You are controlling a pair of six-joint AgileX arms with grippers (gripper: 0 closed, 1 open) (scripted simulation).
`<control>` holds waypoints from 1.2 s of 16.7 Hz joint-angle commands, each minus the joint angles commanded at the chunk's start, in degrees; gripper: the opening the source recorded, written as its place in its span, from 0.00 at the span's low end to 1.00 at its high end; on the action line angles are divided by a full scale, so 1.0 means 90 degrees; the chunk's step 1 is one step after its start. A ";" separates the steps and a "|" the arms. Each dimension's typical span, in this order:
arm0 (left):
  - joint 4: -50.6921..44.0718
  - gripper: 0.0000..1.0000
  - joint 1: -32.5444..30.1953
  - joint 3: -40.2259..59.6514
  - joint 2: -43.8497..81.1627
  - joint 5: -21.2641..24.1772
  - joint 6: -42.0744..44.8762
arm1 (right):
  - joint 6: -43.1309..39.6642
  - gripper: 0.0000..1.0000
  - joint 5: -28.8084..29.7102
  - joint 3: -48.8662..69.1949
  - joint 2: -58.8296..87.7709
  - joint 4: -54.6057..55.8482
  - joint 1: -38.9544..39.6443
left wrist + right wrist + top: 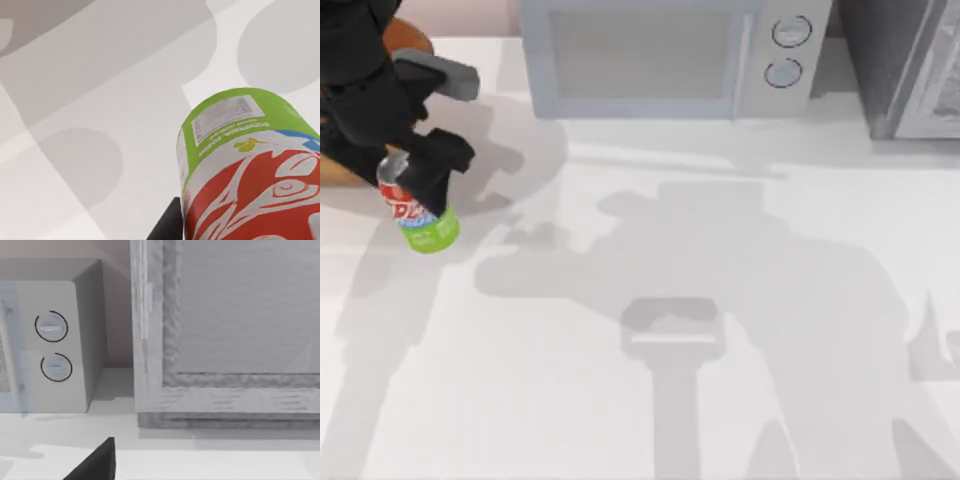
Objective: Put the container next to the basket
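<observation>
Far left of worktop (620, 400): left gripper (420, 180) clamped on can (420, 215), tilted, green end lowest, just beside basket (345, 165), mostly hidden by arm. Microwave (660, 55) at back centre, grey cabinet (910, 65) at back right. Right gripper's (95, 462) state: cannot tell

My left arm reaches in at the table's far left, its black gripper (420, 185) angled downward and clamped around the can (420, 215), which hangs tilted in its grasp. In the right wrist view, one dark fingertip (97, 462) of the right gripper shows.
</observation>
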 joint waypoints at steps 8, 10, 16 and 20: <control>0.0654 0.00 0.3143 -0.0303 -0.0008 -0.0553 0.0195 | 0.0000 1.00 0.0000 0.0000 0.0000 0.0000 0.0000; 0.0934 0.00 0.3358 -0.0369 0.0252 -0.0648 0.0134 | 0.0000 1.00 0.0000 0.0000 0.0000 0.0000 0.0000; 0.1091 0.00 0.3369 -0.0390 0.0411 -0.0685 0.0111 | 0.0000 1.00 0.0000 0.0000 0.0000 0.0000 0.0000; 0.1148 0.00 0.3430 -0.0513 0.0499 -0.0847 0.0312 | 0.0000 1.00 0.0000 0.0000 0.0000 0.0000 0.0000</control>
